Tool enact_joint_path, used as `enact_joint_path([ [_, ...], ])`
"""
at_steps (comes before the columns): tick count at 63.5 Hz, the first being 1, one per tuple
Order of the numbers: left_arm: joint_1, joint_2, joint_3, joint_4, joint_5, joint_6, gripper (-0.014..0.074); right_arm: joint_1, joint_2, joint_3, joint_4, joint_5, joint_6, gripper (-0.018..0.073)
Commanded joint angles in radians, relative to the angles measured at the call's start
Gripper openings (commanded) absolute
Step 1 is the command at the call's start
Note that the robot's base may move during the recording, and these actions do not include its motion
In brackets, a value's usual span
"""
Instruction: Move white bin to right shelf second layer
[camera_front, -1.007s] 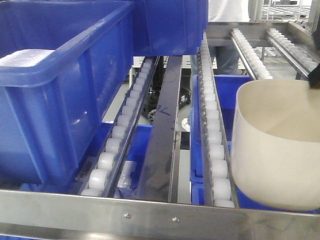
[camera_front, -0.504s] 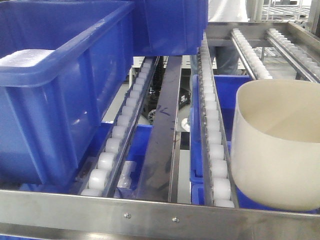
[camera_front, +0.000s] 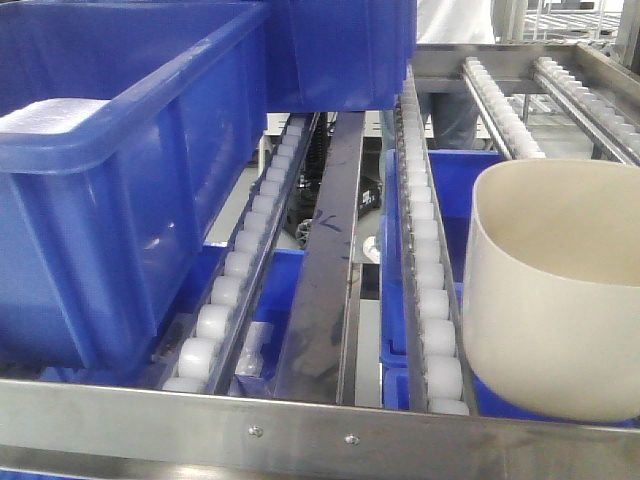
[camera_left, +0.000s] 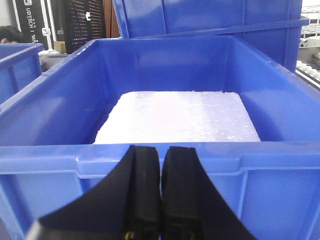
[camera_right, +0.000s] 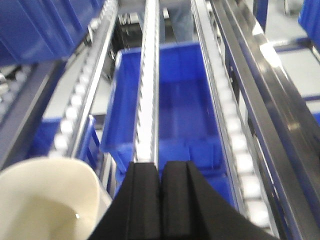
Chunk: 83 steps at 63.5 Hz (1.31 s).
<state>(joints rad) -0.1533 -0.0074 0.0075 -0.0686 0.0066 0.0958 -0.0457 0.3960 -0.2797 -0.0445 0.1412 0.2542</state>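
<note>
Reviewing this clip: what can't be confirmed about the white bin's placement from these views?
- Front view: the white bin is cut off by the right edge, so its right side cannot be seen.
- Front view: its lower edge shows just above the steel front rail, but contact with the rollers is unclear.
- Right wrist view: blurred; the pincer on the left hides part of the bin's rim.
</note>
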Motion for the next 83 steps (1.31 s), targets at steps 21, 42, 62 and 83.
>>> enact_joint_path([
  [21,0.001,-0.013,0.033,-0.005,-0.087,-0.007,0.0085,-0.005,0.004,-0.027,-0.01,-0.109,-0.001,0.0055],
  [42,0.001,-0.013,0.033,-0.005,-0.087,-0.007,0.0085,-0.005,0.004,-0.027,-0.02,-0.129,-0.001,0.0055],
  [62,0.001,-0.013,0.033,-0.005,-0.087,-0.007,0.0085,-0.005,-0.217,0.11,-0.101,-0.167,-0.001,0.0055],
  [83,0.001,-0.013,0.033,-0.005,-0.087,-0.007,0.0085,-0.007,-0.426,0.295,-0.099,-0.181,-0.001,0.0055],
])
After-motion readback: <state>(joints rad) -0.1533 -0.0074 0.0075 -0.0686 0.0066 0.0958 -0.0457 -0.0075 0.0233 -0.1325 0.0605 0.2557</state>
